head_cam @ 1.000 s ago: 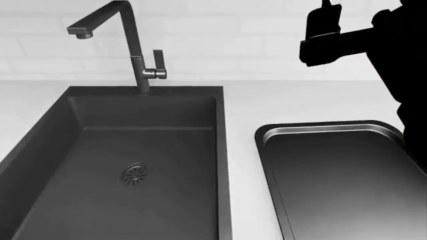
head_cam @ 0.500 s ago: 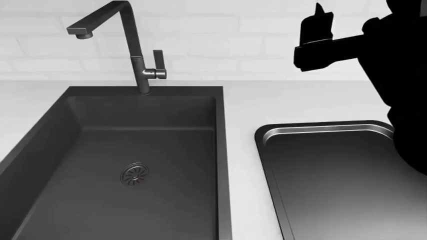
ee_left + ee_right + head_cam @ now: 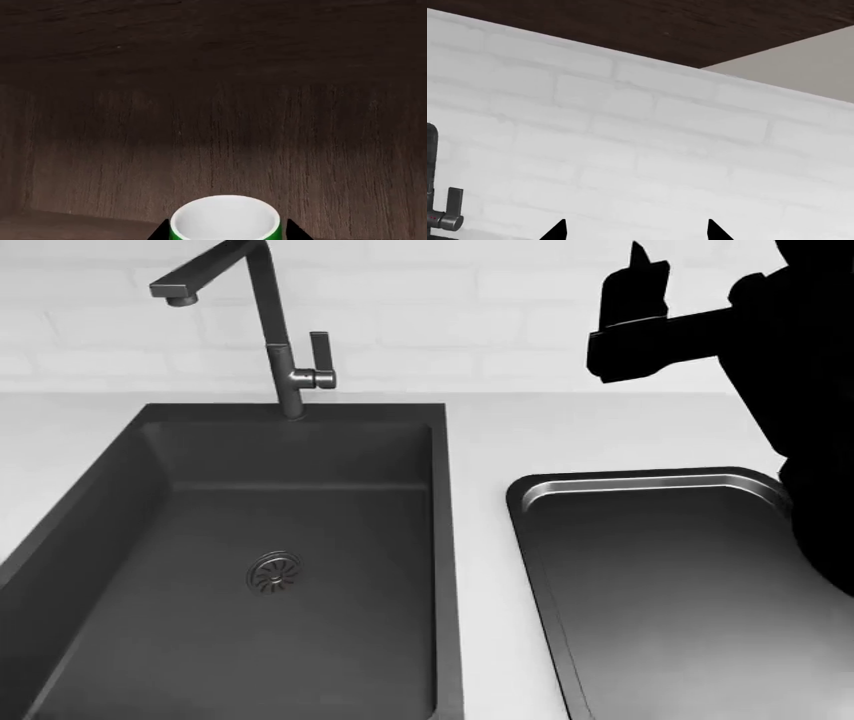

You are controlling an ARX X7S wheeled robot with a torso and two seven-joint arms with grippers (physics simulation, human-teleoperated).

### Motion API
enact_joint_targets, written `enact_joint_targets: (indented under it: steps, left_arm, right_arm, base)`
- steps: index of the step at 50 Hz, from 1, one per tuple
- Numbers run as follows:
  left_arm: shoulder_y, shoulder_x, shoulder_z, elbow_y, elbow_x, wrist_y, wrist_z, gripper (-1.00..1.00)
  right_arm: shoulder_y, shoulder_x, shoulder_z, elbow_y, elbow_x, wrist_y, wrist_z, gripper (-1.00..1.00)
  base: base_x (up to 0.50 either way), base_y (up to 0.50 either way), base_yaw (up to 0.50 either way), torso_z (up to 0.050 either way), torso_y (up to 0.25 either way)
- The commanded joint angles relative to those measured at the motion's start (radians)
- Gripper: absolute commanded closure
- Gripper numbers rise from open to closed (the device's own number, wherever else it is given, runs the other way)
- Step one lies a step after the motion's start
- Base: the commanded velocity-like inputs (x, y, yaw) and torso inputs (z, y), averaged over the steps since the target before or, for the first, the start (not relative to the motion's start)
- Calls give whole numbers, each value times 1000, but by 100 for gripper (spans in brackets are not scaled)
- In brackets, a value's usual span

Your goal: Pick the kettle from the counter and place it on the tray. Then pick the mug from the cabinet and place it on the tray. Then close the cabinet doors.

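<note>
Presently, the green mug [image 3: 224, 220] is gripped between the fingertips of the left gripper [image 3: 225, 233] inside the wooden cabinet [image 3: 213, 125]; the right gripper [image 3: 634, 231] is held apart before the white brick wall [image 3: 627, 150].

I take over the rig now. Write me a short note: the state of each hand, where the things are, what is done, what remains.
Left hand: closed, inside the wooden cabinet, one fingertip on each side of the green mug, gripping it.
Right hand: open, empty, raised in front of the brick wall.
Tray: on the counter right of the sink, nothing visible on it.
Kettle: not in any view.
Done: mug grasped.
Left: take the mug out of the cabinet, put it on the tray, find the kettle, close the doors.
</note>
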Motion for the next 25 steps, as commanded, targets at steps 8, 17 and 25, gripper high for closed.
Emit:
enact_joint_targets:
  steps: [8,17,25]
  left_arm:
    - [-20,37,-260,80,294,-51,89,100]
    - [-20,40,-284,80,317,-57,105,100]
    - [129,21,-266,371,298,-217,139,100]
  right_arm:
    - [12,-5,-4,-3,17,-1,12,-100]
    - [10,-3,-3,-6,16,-5,11,-100]
    - [-9,7,5,-16,9,-21,8,-100]
  base:
    - [-500,0,0,0,0]
    - [-500,0,0,0,0]
    - [-500,0,0,0,0]
